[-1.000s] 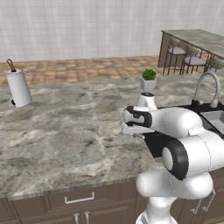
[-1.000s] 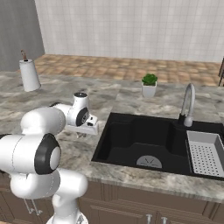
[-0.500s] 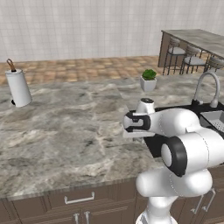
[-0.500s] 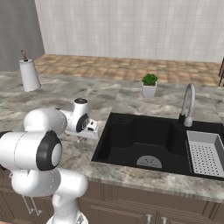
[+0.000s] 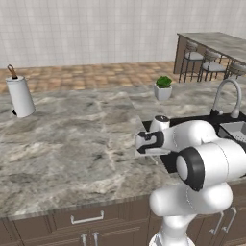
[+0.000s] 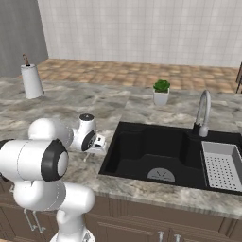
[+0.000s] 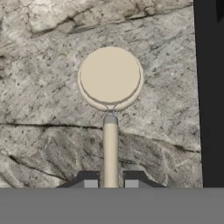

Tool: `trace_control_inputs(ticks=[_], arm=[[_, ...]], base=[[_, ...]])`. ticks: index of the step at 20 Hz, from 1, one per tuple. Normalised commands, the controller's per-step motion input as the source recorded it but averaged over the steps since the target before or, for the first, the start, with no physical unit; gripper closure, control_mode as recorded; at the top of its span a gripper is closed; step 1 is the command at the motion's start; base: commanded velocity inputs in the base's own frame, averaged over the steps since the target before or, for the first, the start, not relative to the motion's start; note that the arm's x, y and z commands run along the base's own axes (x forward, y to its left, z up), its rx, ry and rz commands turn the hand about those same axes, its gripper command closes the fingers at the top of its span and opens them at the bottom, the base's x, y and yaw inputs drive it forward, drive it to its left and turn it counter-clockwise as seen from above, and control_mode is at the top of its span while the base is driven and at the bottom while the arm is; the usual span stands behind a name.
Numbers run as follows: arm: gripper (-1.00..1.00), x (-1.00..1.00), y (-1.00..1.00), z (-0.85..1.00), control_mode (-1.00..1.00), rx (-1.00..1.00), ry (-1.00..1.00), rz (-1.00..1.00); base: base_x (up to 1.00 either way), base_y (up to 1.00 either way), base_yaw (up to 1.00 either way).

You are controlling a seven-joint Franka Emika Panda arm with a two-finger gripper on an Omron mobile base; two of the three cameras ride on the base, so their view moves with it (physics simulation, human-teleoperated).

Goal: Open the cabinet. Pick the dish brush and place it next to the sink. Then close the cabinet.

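The hand (image 7: pixel 111 183) is closed on the thin handle of the dish brush (image 7: pixel 110 81), whose round pale head reaches out ahead of the fingertips over the marble counter (image 7: pixel 43 131). The black sink (image 7: pixel 210 87) lies just beside the brush head.

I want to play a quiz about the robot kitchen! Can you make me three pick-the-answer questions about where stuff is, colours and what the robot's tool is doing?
1. Where is the dish brush?
A. Over the counter beside the sink
B. Inside the sink
C. On the floor

2. What colour is the sink?
A. White
B. Black
C. Red

3. What is the tool doing?
A. Wide open
B. Shut on the brush handle
C. Holding the plant

Answers:
1 A, stone counter lies under the brush, with the sink's dark edge at one side.
2 B, the basin is black.
3 B, both fingertips hug the thin handle.
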Motion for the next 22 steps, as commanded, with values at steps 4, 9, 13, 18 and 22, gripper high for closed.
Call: trace_control_inputs(ticks=[4,9,13,18,22], arm=[[1.00,0.00,0.00,-0.25,-1.00,0.00,-0.05,0.00],[1.00,-0.01,0.00,-0.16,-1.00,0.00,0.00,0.00],[-1.00,0.00,0.00,0.00,-1.00,0.00,0.00,0.00],[-1.00,0.00,0.00,0.00,-1.00,0.00,0.00,0.00],[-1.00,-0.01,0.00,0.00,-1.00,0.00,0.00,0.00]], base=[[0.00,0.00,0.00],[0.00,0.00,0.00],[0.00,0.00,0.00],[0.00,0.00,0.00],[0.00,0.00,0.00]])
